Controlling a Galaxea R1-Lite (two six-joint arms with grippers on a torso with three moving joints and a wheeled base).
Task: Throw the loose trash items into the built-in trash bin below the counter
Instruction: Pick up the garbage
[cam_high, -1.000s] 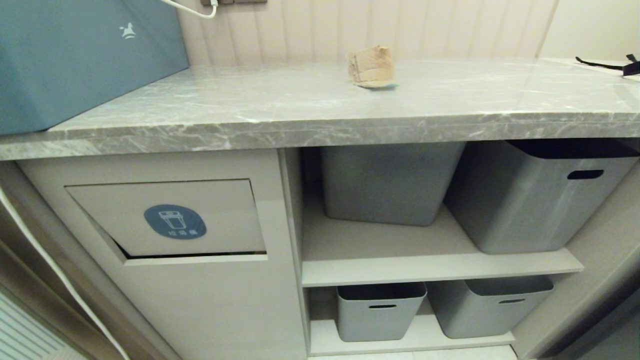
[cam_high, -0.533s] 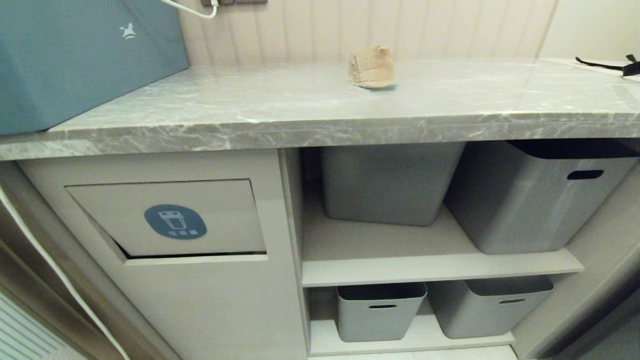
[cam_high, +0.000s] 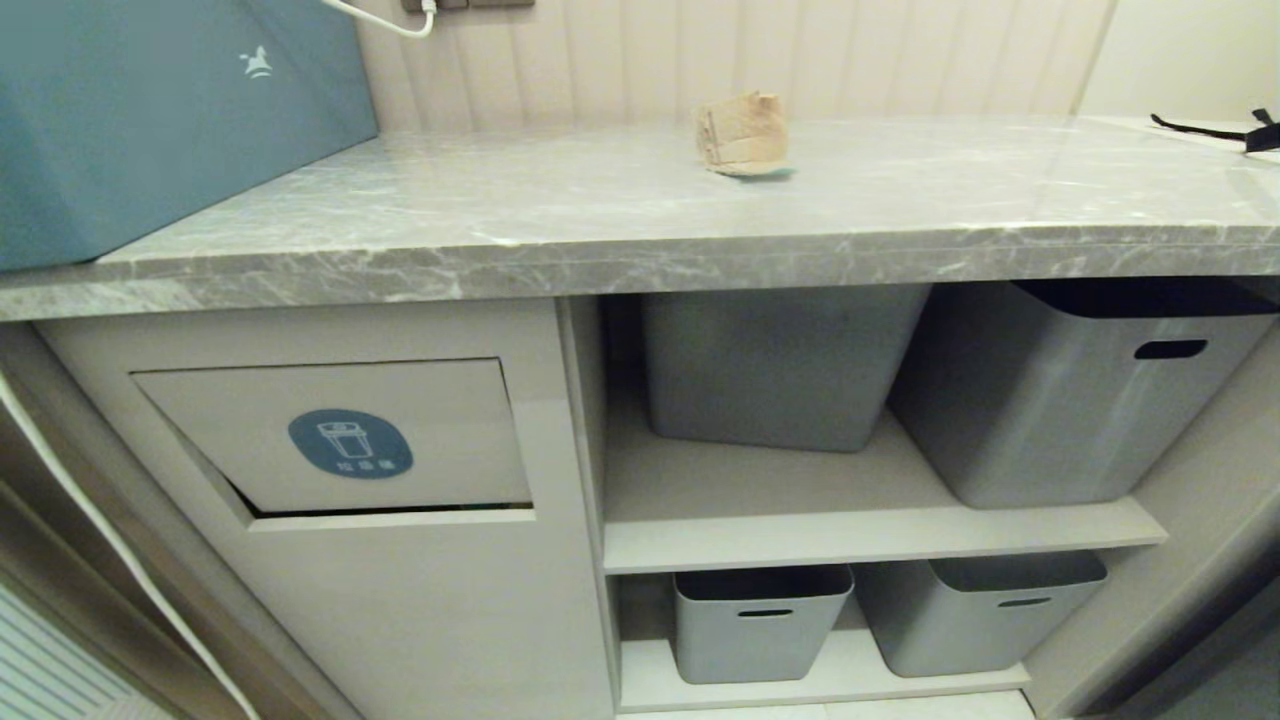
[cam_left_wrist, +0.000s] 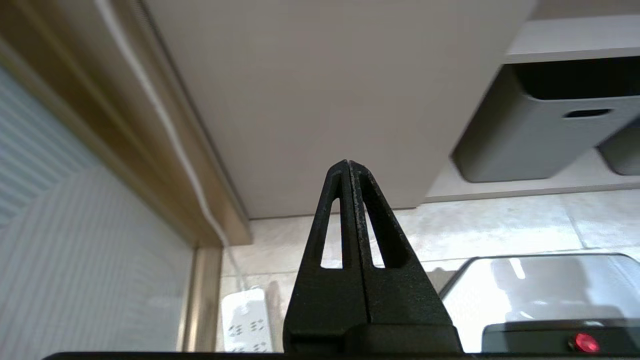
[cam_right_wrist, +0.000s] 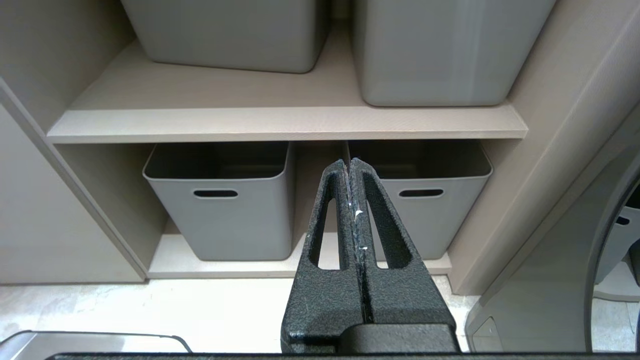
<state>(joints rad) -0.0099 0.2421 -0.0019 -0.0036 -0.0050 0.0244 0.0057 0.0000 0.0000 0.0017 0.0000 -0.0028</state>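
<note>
Here we see one cardboard scrap (cam_high: 742, 133) lying on the counter (cam_high: 560, 215), far back by the ribbed wall, brown side up with a sliver of teal showing at its lower edge. Neither of our grippers shows in the head view. The left gripper (cam_left_wrist: 348, 165) hangs low in front of the plain beige cabinet panel (cam_left_wrist: 320, 90), near the floor, its black fingers pressed flat together and empty. The right gripper (cam_right_wrist: 349, 164) is likewise closed on nothing, pointing at the two lower grey storage tubs (cam_right_wrist: 220, 200) under the shelf (cam_right_wrist: 285, 122). So both sit well below the counter, well apart from the scrap. The trash flap (cam_high: 335, 435) (the one with the blue oval sticker) sits in the cabinet front left of the shelves, a dark gap along its lower edge. A big teal box (cam_high: 150, 110) stands on the counter's left end.
</note>
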